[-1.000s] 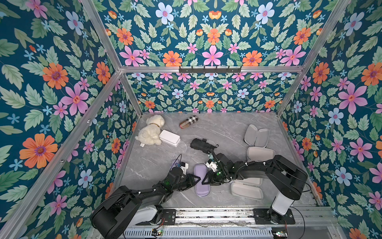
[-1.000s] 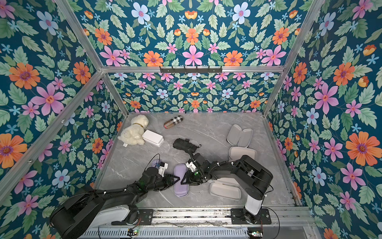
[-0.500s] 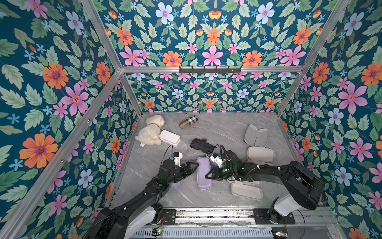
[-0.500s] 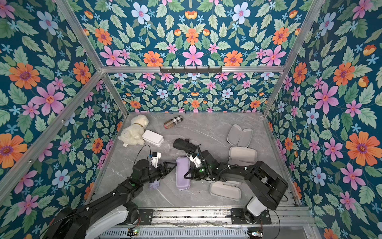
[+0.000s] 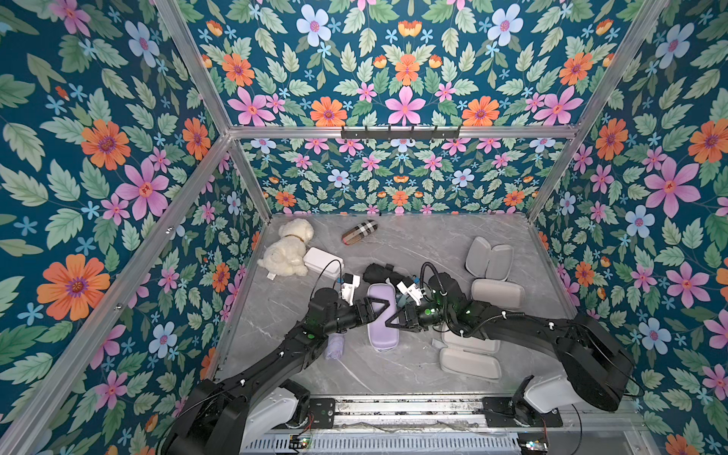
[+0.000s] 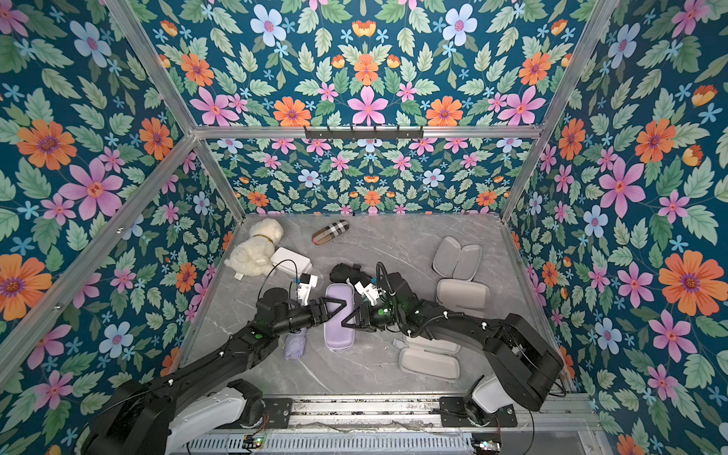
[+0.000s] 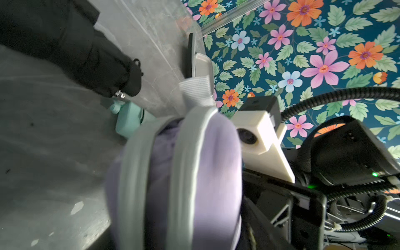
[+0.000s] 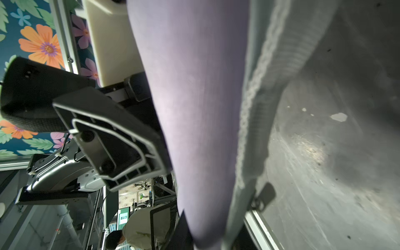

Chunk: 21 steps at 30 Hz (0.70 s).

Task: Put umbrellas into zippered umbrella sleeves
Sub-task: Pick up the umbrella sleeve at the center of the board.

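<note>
Half-zipped lavender case [image 5: 381, 335], umbrella [image 7: 164, 147] outside on the table, lies crosswise between left gripper [image 5: 384, 306] and right gripper [image 5: 392, 318] (both equally near). A left finger [image 8: 108, 138] rests against its lid; the right gripper is clamped on the case; whether the left is clamped cannot be told.

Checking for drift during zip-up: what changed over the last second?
The left gripper and right gripper reached forward. The lavender sleeve between them slid toward the back wall. The lavender umbrella, hidden under the left arm before, now shows. Other sleeves, plush dog, white box: unmoved.
</note>
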### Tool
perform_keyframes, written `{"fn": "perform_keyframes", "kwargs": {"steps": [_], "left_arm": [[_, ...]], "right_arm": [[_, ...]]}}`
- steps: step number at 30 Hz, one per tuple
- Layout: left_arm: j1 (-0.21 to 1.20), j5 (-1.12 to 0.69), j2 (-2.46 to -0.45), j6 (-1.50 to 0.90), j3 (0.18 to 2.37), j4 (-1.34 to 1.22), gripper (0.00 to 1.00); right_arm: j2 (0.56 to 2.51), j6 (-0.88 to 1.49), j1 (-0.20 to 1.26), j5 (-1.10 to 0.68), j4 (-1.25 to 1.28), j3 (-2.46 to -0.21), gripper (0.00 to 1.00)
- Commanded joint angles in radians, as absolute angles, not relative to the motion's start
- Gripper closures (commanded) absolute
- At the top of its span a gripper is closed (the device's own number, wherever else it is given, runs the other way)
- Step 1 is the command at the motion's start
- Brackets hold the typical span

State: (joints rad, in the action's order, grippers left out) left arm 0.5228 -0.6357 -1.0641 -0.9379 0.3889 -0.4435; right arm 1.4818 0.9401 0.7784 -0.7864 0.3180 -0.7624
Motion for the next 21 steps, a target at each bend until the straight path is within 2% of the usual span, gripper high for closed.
{"fn": "perform_keyframes", "kwargs": {"steps": [1, 3, 4, 7, 10, 12, 13, 16, 19, 21], "left_arm": [[0.513, -0.625, -1.078, -0.892, 0.422, -0.519, 0.44], [0.503, -0.627, -1.083, -0.872, 0.444, -0.519, 0.59], [0.494, -0.634, -1.082, -0.854, 0.463, -0.495, 0.67], [0.455, -0.650, -1.057, -0.739, 0.536, -0.348, 0.78], [0.428, -0.621, -1.018, -0.599, 0.614, -0.201, 0.78], [0.426, -0.639, -1.011, -0.544, 0.642, -0.180, 0.78], [0.427, -0.671, -1.014, -0.526, 0.653, -0.187, 0.77], [0.426, -0.765, -1.030, -0.506, 0.668, -0.225, 0.75], [0.426, -0.814, -1.042, -0.494, 0.693, -0.218, 0.74], [0.426, -0.834, -1.048, -0.489, 0.706, -0.201, 0.74]], "right_arm": [[1.490, 0.915, 0.781, -0.875, 0.430, -0.791, 0.85], [1.499, 0.908, 0.780, -0.879, 0.423, -0.805, 0.77], [1.495, 0.899, 0.776, -0.870, 0.410, -0.805, 0.68], [1.446, 0.819, 0.737, -0.836, 0.320, -0.796, 0.51], [1.352, 0.565, 0.714, -0.627, 0.058, -0.811, 0.47], [1.304, 0.403, 0.744, -0.327, 0.009, -0.786, 0.46], [1.286, 0.297, 0.772, -0.192, 0.054, -0.756, 0.46], [1.279, -0.005, 0.852, 0.046, 0.313, -0.665, 0.47], [1.322, -0.227, 0.919, 0.139, 0.448, -0.682, 0.47], [1.353, -0.278, 0.935, 0.176, 0.461, -0.719, 0.51]]}}
